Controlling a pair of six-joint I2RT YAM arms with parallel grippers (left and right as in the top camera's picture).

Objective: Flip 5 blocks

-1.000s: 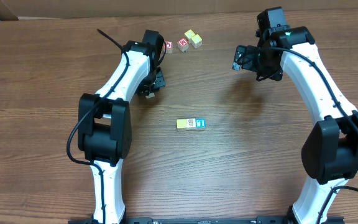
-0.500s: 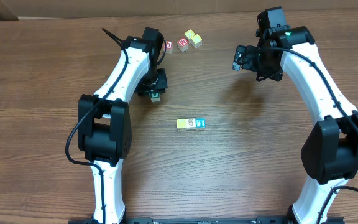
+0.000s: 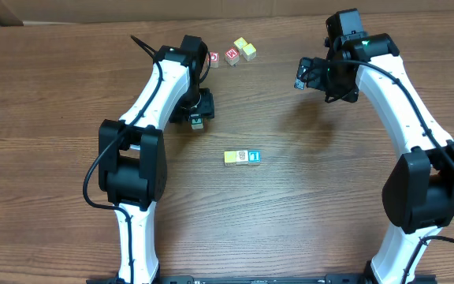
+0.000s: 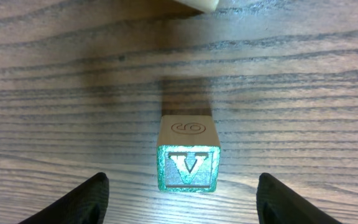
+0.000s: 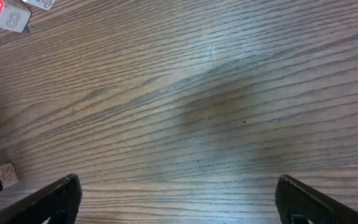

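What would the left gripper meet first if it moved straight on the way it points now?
The left gripper would probably meet the green V block, centred ahead between its jaws; depth is unclear.

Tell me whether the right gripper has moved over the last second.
No. The right gripper keeps its place relative to the row of three blocks in the overhead view.
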